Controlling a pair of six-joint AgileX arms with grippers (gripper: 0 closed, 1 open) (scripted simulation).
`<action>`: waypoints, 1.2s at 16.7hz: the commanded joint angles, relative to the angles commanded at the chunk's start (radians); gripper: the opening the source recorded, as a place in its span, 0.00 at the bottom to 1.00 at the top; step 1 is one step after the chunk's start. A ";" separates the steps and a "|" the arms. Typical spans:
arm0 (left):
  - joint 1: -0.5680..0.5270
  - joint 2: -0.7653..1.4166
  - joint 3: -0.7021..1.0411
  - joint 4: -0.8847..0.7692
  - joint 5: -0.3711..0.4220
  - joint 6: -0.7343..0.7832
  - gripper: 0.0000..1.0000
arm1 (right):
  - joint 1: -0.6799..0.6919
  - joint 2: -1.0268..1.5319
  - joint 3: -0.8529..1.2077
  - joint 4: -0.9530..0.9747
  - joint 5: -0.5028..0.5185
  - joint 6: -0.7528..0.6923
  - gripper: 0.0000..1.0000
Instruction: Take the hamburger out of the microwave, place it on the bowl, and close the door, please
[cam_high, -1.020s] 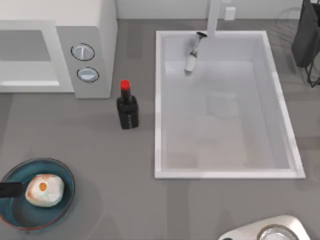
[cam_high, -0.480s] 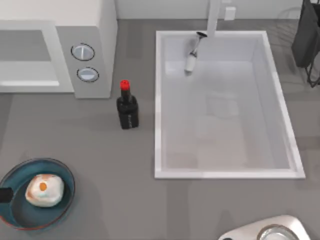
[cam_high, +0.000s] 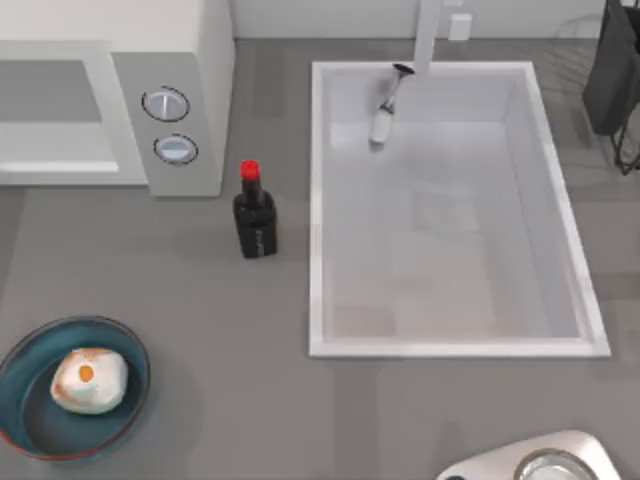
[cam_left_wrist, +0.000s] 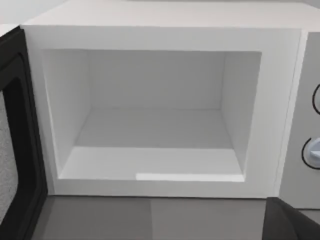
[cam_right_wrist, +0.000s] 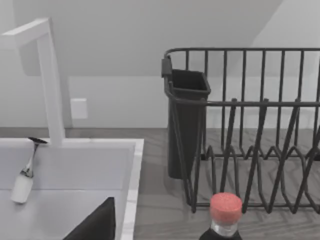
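**Hamburger in bowl, microwave door open**

Jaw state of the left and right grippers cannot be told; a dark edge of a finger is seen at the corner of each wrist view, nothing more.

The small whitish-cream hamburger with tan edges and an orange spot (cam_high: 89, 380) is seen resting inside the wide blue-teal bowl with a thin brownish-orange rim (cam_high: 137, 400), at the near left of the grey table (cam_high: 220, 330).

The large boxy white and light-grey microwave (cam_high: 190, 60) is placed at the far left. Two round silver dials (cam_high: 166, 104) are carried on its grey panel. In the left wrist view its white cavity (cam_left_wrist: 150, 125) is seen with the black-framed door (cam_left_wrist: 17, 150) swung open.

A black bottle with a red cap (cam_high: 254, 214) stands upright just right of the microwave, near the white rectangular sink (cam_high: 318, 200). A white faucet (cam_right_wrist: 50, 75) rises at the sink's far edge. A dark wire dish rack (cam_right_wrist: 250, 125) with a black cup-shaped holder (cam_right_wrist: 187, 120) is noted at the far right.
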 joint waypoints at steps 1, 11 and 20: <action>0.000 0.000 0.000 0.000 0.000 0.000 0.00 | 0.000 0.000 0.000 0.000 0.000 0.000 1.00; -0.125 0.179 0.123 0.023 -0.120 -0.001 0.00 | 0.000 0.000 0.000 0.000 0.000 0.000 1.00; 0.035 0.390 0.295 -0.015 0.000 0.155 0.00 | 0.000 0.000 0.000 0.000 0.000 0.000 1.00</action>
